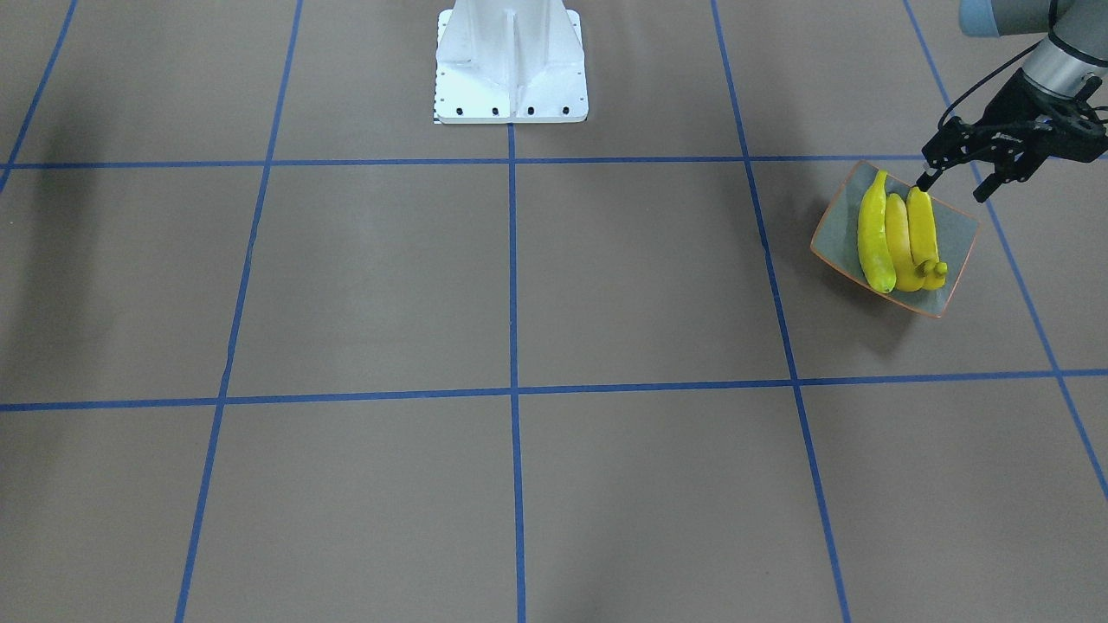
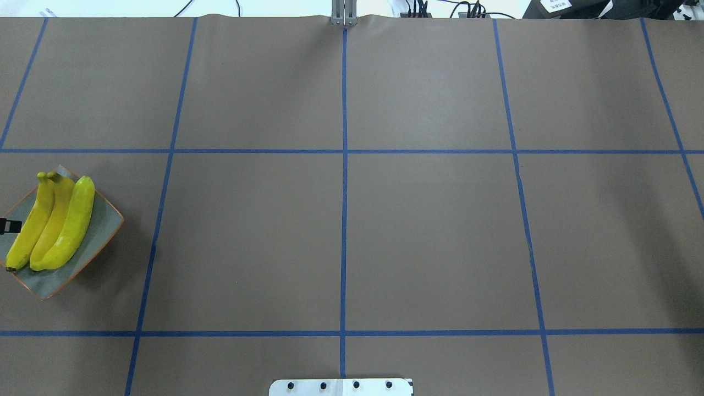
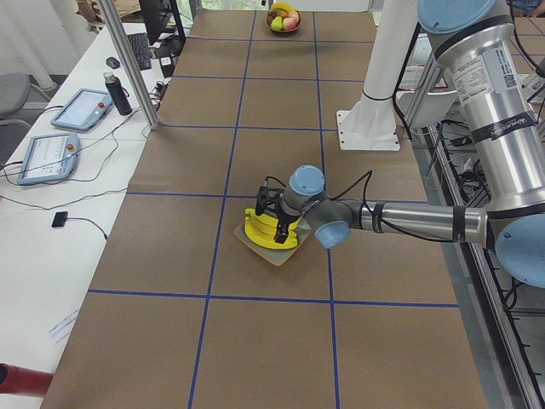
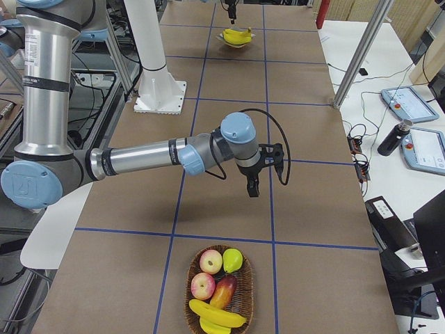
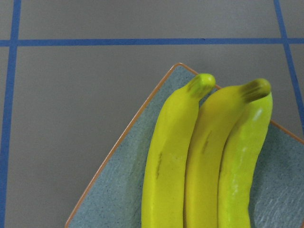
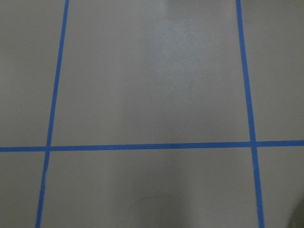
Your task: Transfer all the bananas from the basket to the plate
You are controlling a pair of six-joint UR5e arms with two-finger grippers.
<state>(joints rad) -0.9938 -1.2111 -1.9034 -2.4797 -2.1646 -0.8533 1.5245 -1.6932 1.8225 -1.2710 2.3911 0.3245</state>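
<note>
Bananas [image 1: 900,234], three of them, lie side by side on the plate [image 1: 952,227], at 9 o'clock of the table [image 2: 429,242] in the overhead view. At the plate's 1 o'clock in the front-facing view hovers the left gripper [image 1: 954,186], fingers spread, holding nothing. Two more bananas lie in the basket [image 4: 245,292]. The right gripper [image 4: 252,182] is released.

— What finish am I seeing on the bananas [image 5: 190,161]?
— Glossy, plastic-looking. The plate [image 5: 116,190] looks glazed and speckled; the table [image 2: 429,242] is matt brown paper; the basket [image 4: 247,292] is woven wicker.
</note>
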